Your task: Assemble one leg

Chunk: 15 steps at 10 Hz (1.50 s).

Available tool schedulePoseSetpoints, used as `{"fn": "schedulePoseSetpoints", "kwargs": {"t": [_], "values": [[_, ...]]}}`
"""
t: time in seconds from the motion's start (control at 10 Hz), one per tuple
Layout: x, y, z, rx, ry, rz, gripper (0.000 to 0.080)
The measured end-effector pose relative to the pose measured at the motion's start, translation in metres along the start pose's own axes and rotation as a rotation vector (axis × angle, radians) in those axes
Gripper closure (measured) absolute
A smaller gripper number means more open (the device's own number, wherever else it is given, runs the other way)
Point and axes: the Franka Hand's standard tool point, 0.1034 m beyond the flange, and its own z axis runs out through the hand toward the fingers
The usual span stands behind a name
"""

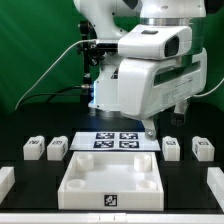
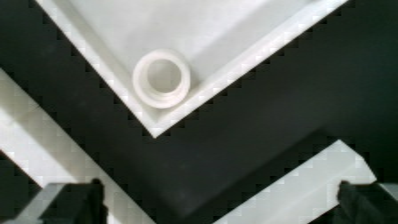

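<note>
Several small white legs with tag marks stand on the black table: two at the exterior view's left and two at its right. The large white tray-shaped part lies in the front middle. My gripper hangs above the table off the tray's front right corner, apart from every leg. In the wrist view the gripper is open and empty, with dark fingertips far apart. Beyond them a corner of the tray-shaped part shows with a round ring socket. No leg shows in the wrist view.
The marker board lies flat behind the tray-shaped part, under the arm. White pieces sit at the table's edges at the exterior view's far left and far right. A green backdrop stands behind the arm.
</note>
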Motion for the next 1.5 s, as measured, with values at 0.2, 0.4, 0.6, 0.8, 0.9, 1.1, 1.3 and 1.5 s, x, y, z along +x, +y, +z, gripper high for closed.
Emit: {"fn": "schedulePoseSetpoints", "kwargs": {"t": [0.2,0.4,0.6,0.8,0.9,1.1,1.3,1.5], "values": [[0.000,0.000,0.000,0.001,0.000,0.000,0.0150],[0.000,0.000,0.000,0.001,0.000,0.000,0.0150],[0.000,0.000,0.001,0.001,-0.001,-0.018,0.0150],[0.000,0.000,0.001,0.001,-0.001,-0.061,0.0150],[-0.001,0.000,0.001,0.001,-0.002,-0.146,0.0150],[-0.031,-0.019,0.020,-0.011,0.011,-0.434,0.0150],[-0.083,-0.042,0.045,0.009,0.005,-0.661,0.0150],[-0.119,-0.053,0.076,0.028,0.014,-0.713,0.0150]]}}
